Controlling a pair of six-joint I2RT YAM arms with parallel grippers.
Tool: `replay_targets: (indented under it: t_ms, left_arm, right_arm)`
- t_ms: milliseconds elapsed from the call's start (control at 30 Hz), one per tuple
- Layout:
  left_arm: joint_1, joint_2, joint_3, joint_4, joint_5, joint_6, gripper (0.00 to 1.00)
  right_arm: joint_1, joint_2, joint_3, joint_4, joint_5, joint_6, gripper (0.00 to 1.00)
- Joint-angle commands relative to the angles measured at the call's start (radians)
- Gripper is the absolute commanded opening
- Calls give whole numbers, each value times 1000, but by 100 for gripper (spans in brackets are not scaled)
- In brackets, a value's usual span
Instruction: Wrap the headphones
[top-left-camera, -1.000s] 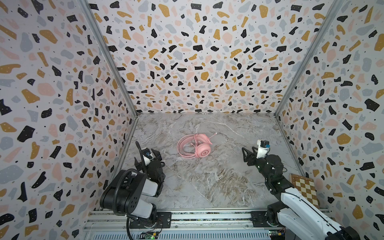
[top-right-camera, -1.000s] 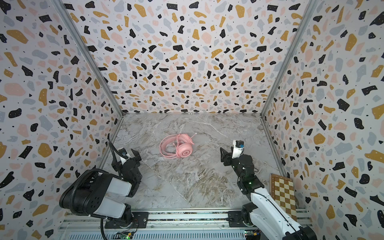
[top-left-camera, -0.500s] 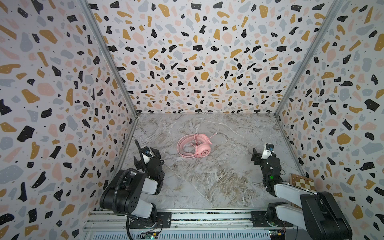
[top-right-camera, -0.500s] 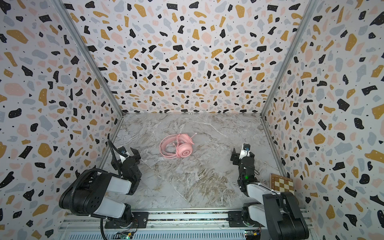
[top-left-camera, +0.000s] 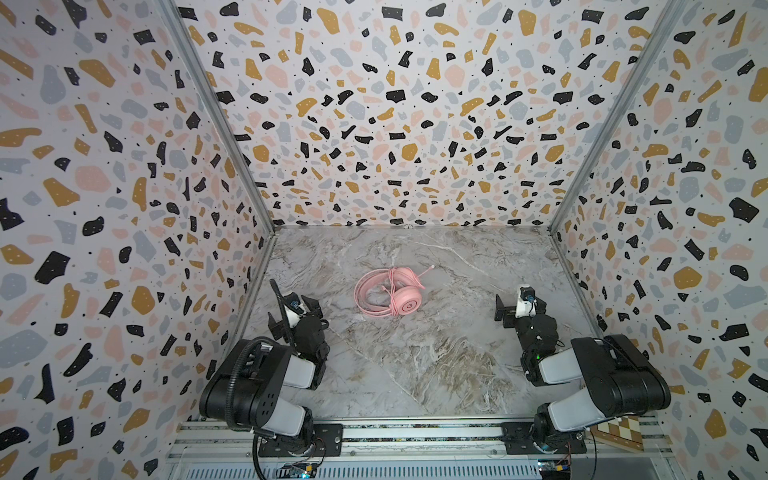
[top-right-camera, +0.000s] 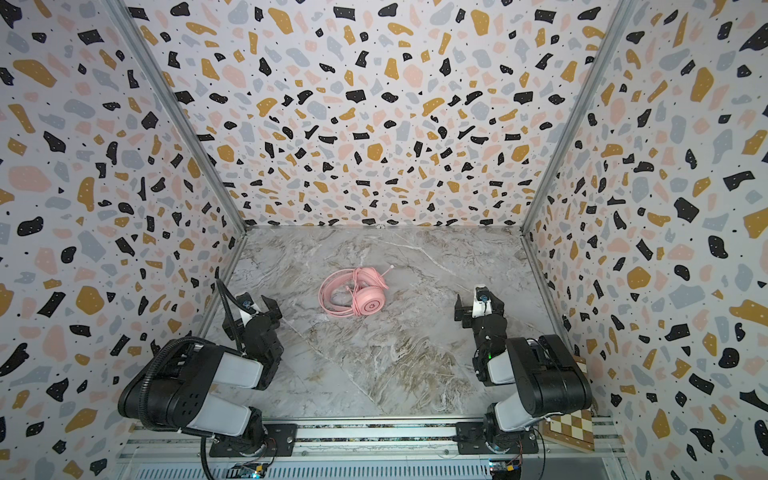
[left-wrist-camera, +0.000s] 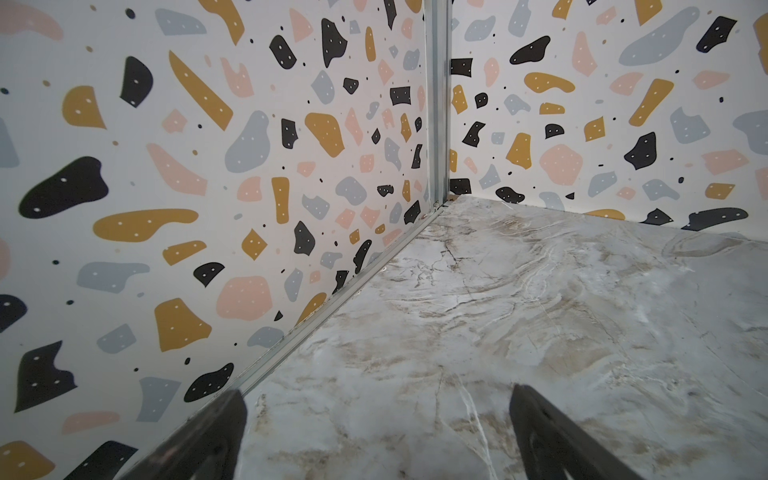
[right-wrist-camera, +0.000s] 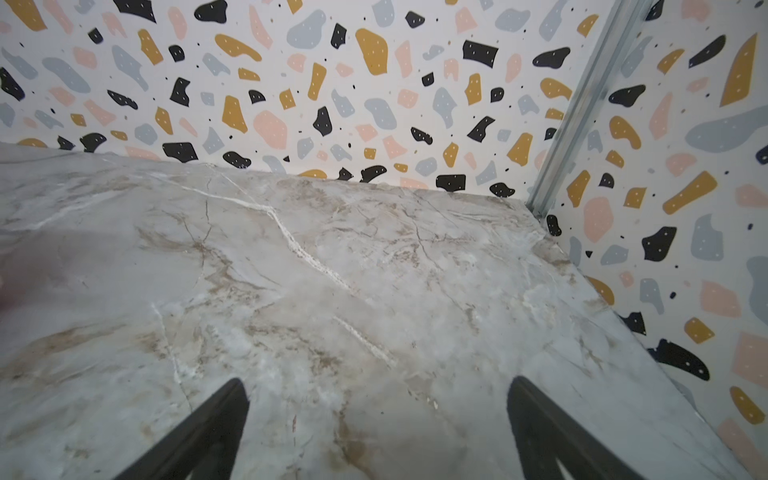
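The pink headphones lie flat in the middle of the marble floor, one round earcup facing up. Their thin cable crosses the headband beside that earcup, and the small mic boom points toward the back right. My left gripper rests near the left wall, open and empty, well clear of the headphones. My right gripper sits by the right wall, also open and empty. Both wrist views show wide-apart black fingers over bare marble: left gripper, right gripper. Neither wrist view shows the headphones.
Terrazzo-patterned walls close the marble floor on three sides. A checkerboard panel lies at the front right, behind the right arm's base. Both arms are folded back near the front rail.
The right arm has drawn back from the middle toward the right wall and folded up, and its jaws have spread wider. The left arm and the headphones have not moved.
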Motion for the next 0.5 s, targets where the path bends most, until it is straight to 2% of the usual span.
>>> replay_targets:
  t_ms: [0, 333, 467]
  left_arm:
    - [7, -8, 16, 36, -6, -10, 100]
    - [7, -9, 15, 38, -6, -9, 100]
    - [7, -9, 15, 38, -7, -9, 100]
  right_arm:
    - [-4, -14, 9, 9, -34, -15, 99]
    - [-4, -12, 8, 8, -37, -17, 99]
    - [-25, -9, 25, -6, -84, -7, 99]
